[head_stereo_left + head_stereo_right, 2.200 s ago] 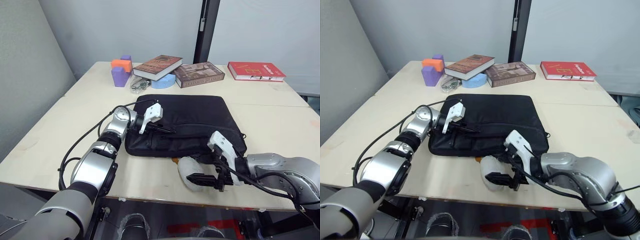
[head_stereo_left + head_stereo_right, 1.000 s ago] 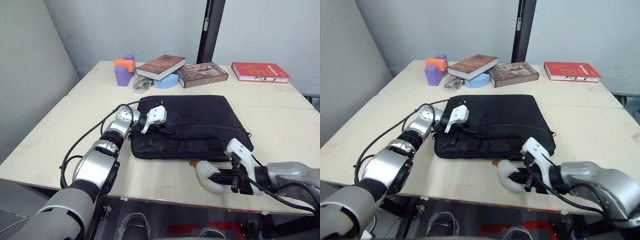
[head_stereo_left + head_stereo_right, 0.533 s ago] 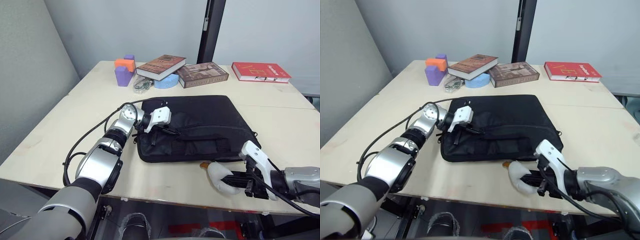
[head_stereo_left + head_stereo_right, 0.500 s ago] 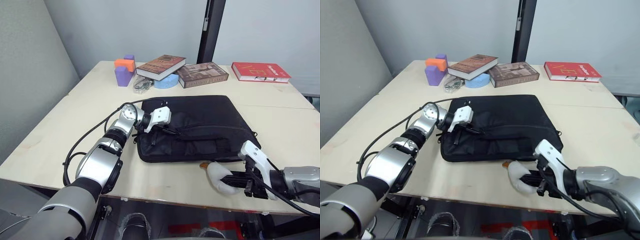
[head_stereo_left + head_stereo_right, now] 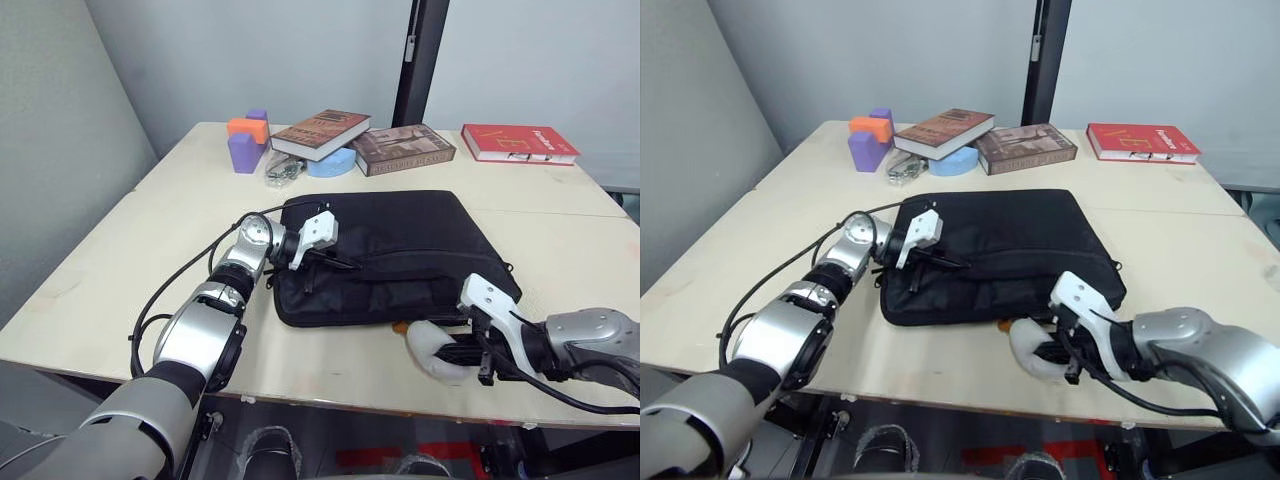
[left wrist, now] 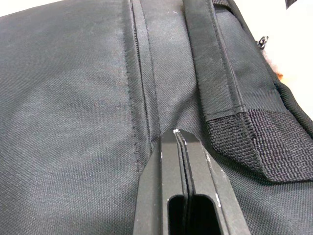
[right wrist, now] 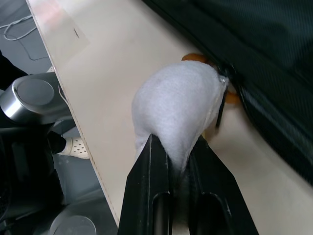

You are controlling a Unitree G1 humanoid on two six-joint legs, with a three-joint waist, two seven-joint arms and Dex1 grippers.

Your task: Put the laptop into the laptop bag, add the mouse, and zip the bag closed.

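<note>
Two grippers work: the left gripper (image 5: 335,261) jaws rest shut on the flat black fabric laptop bag (image 5: 400,250) lying on the pale counter (image 5: 160,230); the right gripper (image 7: 177,156) jaws squeeze a white plush duck (image 7: 176,105) touching the bag's near edge.

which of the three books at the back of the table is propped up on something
The brown book nearest the purple blocks: it rests tilted on a light blue thing.
</note>
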